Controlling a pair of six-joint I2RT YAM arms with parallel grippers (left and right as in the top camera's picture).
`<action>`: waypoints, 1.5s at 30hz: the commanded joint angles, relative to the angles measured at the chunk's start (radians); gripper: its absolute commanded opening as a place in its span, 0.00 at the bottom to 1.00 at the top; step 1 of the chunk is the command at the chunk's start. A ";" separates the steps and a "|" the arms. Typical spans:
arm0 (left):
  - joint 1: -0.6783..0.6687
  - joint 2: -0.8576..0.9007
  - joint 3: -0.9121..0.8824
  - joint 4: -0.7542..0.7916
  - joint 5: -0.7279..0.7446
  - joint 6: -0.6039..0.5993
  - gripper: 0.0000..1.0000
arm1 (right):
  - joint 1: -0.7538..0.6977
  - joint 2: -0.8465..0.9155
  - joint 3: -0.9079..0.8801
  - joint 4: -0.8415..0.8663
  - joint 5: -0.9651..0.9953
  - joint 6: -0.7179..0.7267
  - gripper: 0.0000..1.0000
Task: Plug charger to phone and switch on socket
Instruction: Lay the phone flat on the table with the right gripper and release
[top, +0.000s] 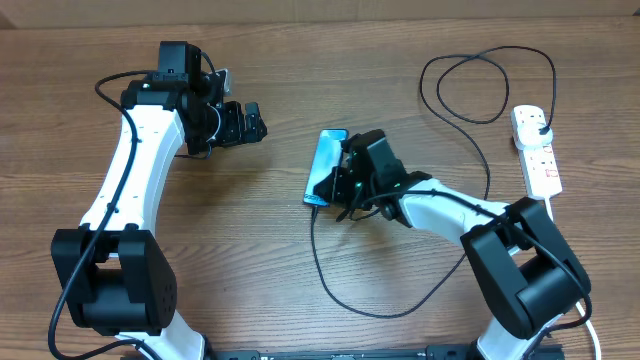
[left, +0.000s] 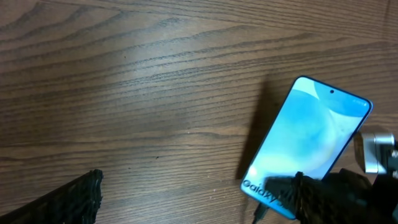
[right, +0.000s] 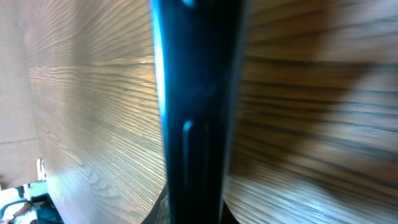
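Spotted the phone dead centre of the overhead frame, blue screen showing; flat or tipped, couldn't tell. Caught the right tool clenched tight at its lower end; couldn't tell whether pinching the connector or the phone's edge. Saw the left tool at upper left, fingers spread wide, holding nothing, well apart from the phone. Traced the charger from the phone's lower end through a slack loop at lower centre, up to a coil at upper right and apparently into the socket by the right edge. Judged the phone stiff, slick, glass-fronted, likely to skate on the table: best pinned by its long edges. Judged the cable limp: best taken at the rigid tip. Noted bare wood left of the phone for bracing; reckoned the coil beside the socket a snag risk near the switches.
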 joint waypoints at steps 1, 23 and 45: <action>-0.002 -0.035 0.004 -0.002 -0.007 0.005 1.00 | 0.035 0.005 0.013 0.030 0.072 0.045 0.04; -0.002 -0.035 0.004 -0.002 -0.007 0.005 1.00 | 0.044 0.017 0.013 0.045 0.093 0.075 0.35; -0.002 -0.035 0.004 -0.002 -0.007 0.005 1.00 | 0.000 0.008 0.013 -0.041 0.088 0.154 1.00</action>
